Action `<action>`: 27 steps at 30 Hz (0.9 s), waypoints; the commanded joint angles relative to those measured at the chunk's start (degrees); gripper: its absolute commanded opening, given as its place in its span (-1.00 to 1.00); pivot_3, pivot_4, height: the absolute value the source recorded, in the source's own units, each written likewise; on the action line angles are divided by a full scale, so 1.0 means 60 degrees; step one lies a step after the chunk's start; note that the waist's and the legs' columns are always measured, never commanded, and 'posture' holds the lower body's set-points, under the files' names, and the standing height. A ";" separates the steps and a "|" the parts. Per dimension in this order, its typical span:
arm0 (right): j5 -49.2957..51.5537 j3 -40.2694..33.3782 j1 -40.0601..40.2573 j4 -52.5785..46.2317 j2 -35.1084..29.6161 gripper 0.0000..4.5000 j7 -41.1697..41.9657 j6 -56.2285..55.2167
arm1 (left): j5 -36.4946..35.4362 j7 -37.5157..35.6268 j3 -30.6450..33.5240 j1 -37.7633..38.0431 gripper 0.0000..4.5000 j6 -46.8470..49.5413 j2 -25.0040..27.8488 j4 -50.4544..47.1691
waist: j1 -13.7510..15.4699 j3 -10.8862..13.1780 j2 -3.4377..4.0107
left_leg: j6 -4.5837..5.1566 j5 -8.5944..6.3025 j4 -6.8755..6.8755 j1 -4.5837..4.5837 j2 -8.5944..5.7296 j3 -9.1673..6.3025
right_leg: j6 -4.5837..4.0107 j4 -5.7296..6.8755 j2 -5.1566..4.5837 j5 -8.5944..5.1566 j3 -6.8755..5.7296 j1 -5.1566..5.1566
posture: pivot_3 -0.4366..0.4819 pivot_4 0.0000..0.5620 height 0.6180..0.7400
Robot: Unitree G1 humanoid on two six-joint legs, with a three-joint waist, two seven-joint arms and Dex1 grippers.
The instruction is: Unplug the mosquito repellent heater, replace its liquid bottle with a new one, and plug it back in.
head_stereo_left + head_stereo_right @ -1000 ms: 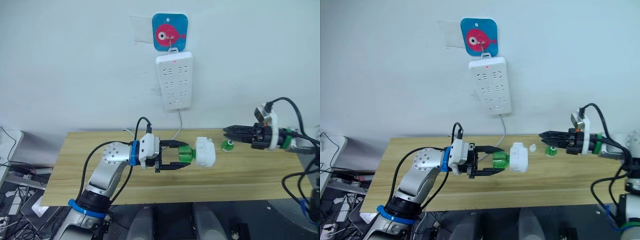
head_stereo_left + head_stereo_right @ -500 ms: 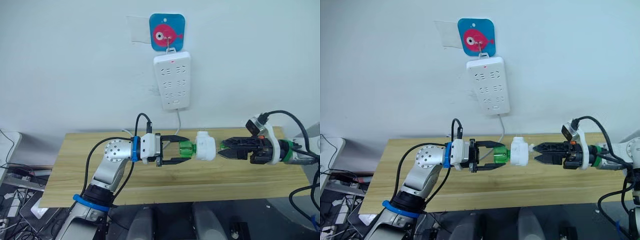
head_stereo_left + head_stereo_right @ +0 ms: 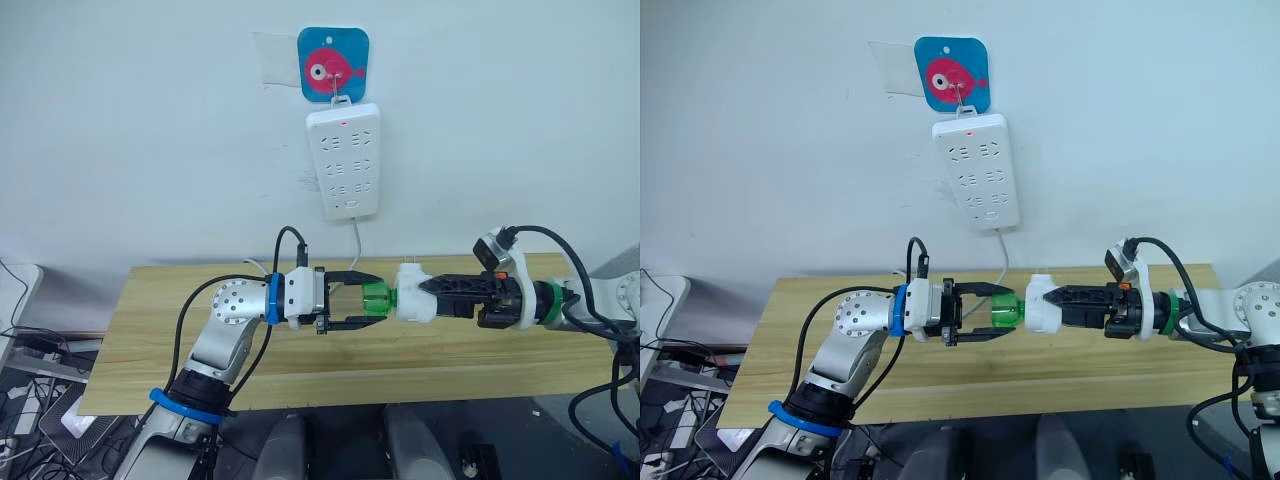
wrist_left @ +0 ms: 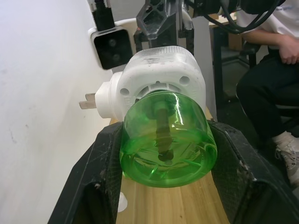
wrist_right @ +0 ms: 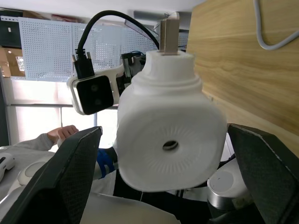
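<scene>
Left gripper [image 3: 352, 297]: its jaws are clamped on the green liquid bottle [image 3: 376, 298], one black finger on each side of it, as the left wrist view makes plain.
Green liquid bottle: still joined to the mosquito repellent heater [image 3: 412, 300]; its free end points to the robot's left.
Mosquito repellent heater: held in the air above the counter [image 3: 160, 330], between the two grippers, unplugged. Its long axis lies about level, left to right. The domed top faces the right gripper [image 3: 432, 287], and the metal prongs [image 5: 169, 32] stick out sideways, toward the wall.
Right gripper: its jaws stand apart, one on each side of the white body, close to it; I cannot tell if they press on it yet.
Step in hand: I judge it is taking the bottle out of the heater.
Next move: the right jaws must grip the white body firmly, then one wrist turns to unscrew while the other holds.
Power strip [image 3: 345, 161]: it hangs on the wall above, with no plug in it.
</scene>
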 commanded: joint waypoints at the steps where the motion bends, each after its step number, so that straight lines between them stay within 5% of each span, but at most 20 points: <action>1: 0.0318 -0.0092 0.0074 -0.0410 0.0072 0.99 -0.0047 -0.0188 | -0.0127 0.0001 -0.0055 -0.0008 0.00 -0.0067 -0.0012 -0.0402 | 0.0000 0.0000 0.0000 | 0.0000 0.0000 0.0000 0.0000 0.0000 -0.0002 | 0.0000 0.0000 0.0000 0.0000 -0.0001 0.0000 | -0.32 -0.18 1.00; 7: 0.0318 -0.0163 0.0009 -0.0389 0.0041 0.30 0.0148 -0.0128 | -0.0295 -0.0064 -0.0088 0.0076 0.00 0.0230 0.0084 -0.0541 | -0.0001 0.0001 -0.0001 | 0.0000 0.0000 0.0000 0.0000 0.0000 -0.0002 | 0.0000 -0.0001 0.0000 0.0000 -0.0001 0.0000 | -0.32 -0.16 1.00; 12: 0.0033 -0.0144 0.0029 -0.1040 -0.0184 0.30 0.0444 0.0019 | -0.0764 0.0045 -0.0072 0.0125 0.00 0.1378 0.0152 -0.0879 | -0.0001 0.0003 0.0000 | 0.0000 0.0000 0.0000 0.0000 0.0000 -0.0003 | 0.0000 -0.0001 0.0000 0.0000 0.0000 0.0000 | -0.33 -0.16 1.00; 21: -0.3963 -0.0209 -0.0589 -0.2874 -0.0146 0.30 0.3440 -0.0777 | -0.4676 0.0160 0.0380 -0.0104 0.00 0.7467 0.1179 -0.2816 | -0.0043 0.0042 -0.0008 | 0.0000 0.0000 -0.0001 0.0003 0.0008 -0.0013 | 0.0004 0.0006 0.0012 -0.0003 -0.0009 -0.0008 | -0.35 -0.15 1.00; 27: -0.5674 0.0002 -0.0705 -0.3606 -0.0165 0.30 0.5207 -0.1452 | -0.6044 0.0360 0.0875 -0.0465 0.00 0.9759 0.1444 -0.2678 | -0.0018 0.0049 -0.0020 | 0.0000 0.0000 -0.0003 0.0000 0.0004 -0.0019 | 0.0005 -0.0005 0.0009 -0.0004 -0.0016 -0.0006 | -0.35 -0.15 1.00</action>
